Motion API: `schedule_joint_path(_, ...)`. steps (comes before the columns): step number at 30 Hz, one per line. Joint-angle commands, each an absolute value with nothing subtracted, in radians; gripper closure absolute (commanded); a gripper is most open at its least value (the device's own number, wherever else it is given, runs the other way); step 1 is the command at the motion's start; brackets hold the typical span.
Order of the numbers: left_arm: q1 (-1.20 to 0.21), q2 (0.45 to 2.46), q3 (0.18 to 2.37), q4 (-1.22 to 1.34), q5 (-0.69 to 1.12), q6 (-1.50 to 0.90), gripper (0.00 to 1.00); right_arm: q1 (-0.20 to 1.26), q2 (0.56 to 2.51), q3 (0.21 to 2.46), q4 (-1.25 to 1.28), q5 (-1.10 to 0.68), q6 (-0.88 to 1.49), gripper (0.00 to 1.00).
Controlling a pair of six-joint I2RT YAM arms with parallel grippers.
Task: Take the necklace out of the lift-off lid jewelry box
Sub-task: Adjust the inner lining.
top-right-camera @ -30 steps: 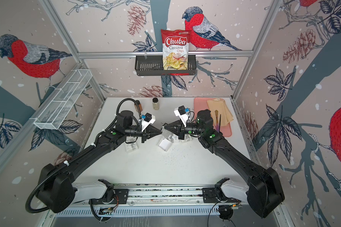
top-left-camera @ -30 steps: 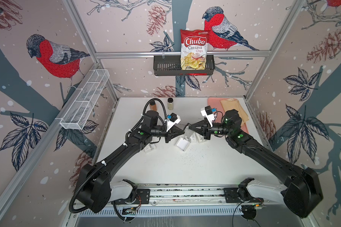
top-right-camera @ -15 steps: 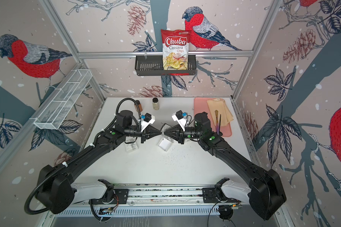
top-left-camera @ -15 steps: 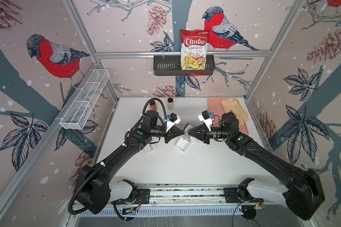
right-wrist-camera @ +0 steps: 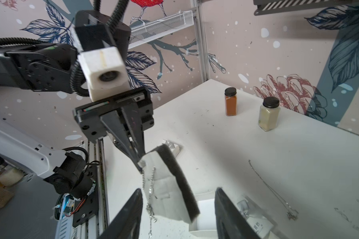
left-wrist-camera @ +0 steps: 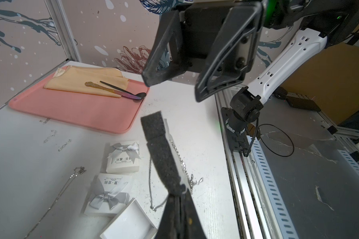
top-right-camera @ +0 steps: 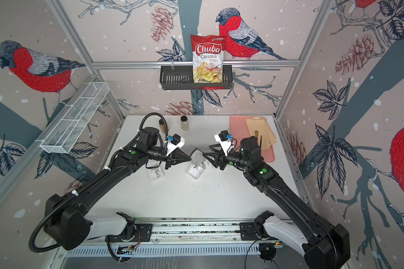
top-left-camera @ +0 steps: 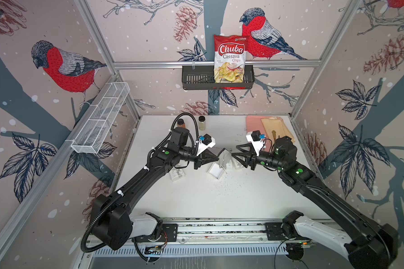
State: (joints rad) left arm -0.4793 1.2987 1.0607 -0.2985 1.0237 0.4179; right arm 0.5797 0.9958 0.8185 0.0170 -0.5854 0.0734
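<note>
My left gripper (top-left-camera: 216,158) (top-right-camera: 189,159) (left-wrist-camera: 179,193) is shut on one corner of a black foam insert pad (left-wrist-camera: 158,144) (right-wrist-camera: 166,186) faced with white card. It holds the pad in the air. The silver necklace (left-wrist-camera: 180,159) (right-wrist-camera: 148,190) (top-left-camera: 222,161) hangs from the pad. Below it on the table lies the open white jewelry box (top-left-camera: 215,171) (top-right-camera: 195,171) (left-wrist-camera: 131,223) base, with nothing inside. My right gripper (top-left-camera: 234,151) (top-right-camera: 207,150) (right-wrist-camera: 178,191) faces the left one. It is open, its fingertips just short of the pad's free end, not touching it.
Two white lids with grey bows (left-wrist-camera: 123,157) (left-wrist-camera: 107,192) lie beside the box base. Another thin chain (right-wrist-camera: 278,194) lies loose on the table. Two spice bottles (right-wrist-camera: 230,101) (right-wrist-camera: 268,115) stand at the back. A pink tray (left-wrist-camera: 81,107) holds a cloth and cutlery at the back right.
My right gripper's jaws have gone from shut to open at the pad. The left gripper has kept still with the pad and necklace.
</note>
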Motion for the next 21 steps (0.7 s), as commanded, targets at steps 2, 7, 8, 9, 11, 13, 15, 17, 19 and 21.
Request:
schedule_joint_path(2, -0.480, 1.282, 1.070, -0.340, 1.095, 0.481, 1.00, 0.579, 1.034, 0.826, 0.020, -0.619, 0.047, 0.45)
schedule_joint_path(7, -0.480, 1.272, 1.060, -0.341, 1.118, 0.494, 1.00, 0.577, 1.089, 0.853, 0.004, -0.773, 0.031, 0.47)
schedule_joint_path(8, -0.480, 1.272, 1.059, -0.341, 1.120, 0.495, 1.00, 0.577, 1.096, 0.854, 0.010, -0.792, 0.034, 0.50)
schedule_joint_path(9, -0.479, 1.274, 1.059, -0.342, 1.121, 0.495, 1.00, 0.577, 1.103, 0.855, 0.011, -0.805, 0.035, 0.55)
schedule_joint_path(11, -0.479, 1.273, 1.059, -0.343, 1.121, 0.497, 1.00, 0.577, 1.115, 0.861, 0.004, -0.823, 0.033, 0.66)
schedule_joint_path(13, -0.480, 1.271, 1.058, -0.340, 1.117, 0.499, 1.00, 0.577, 1.127, 0.864, -0.004, -0.850, 0.028, 0.73)
schedule_joint_path(15, -0.479, 1.270, 1.056, -0.336, 1.115, 0.500, 1.00, 0.578, 1.132, 0.864, -0.010, -0.879, 0.025, 0.79)
schedule_joint_path(17, -0.479, 1.270, 1.057, -0.334, 1.113, 0.500, 1.00, 0.578, 1.131, 0.865, -0.013, -0.883, 0.026, 0.87)
schedule_joint_path(19, -0.479, 1.269, 1.056, -0.328, 1.113, 0.500, 1.00, 0.578, 1.127, 0.863, -0.015, -0.884, 0.025, 0.95)
schedule_joint_path(21, -0.480, 1.268, 1.054, -0.316, 1.103, 0.493, 1.00, 0.578, 1.118, 0.863, -0.014, -0.881, 0.027, 0.98)
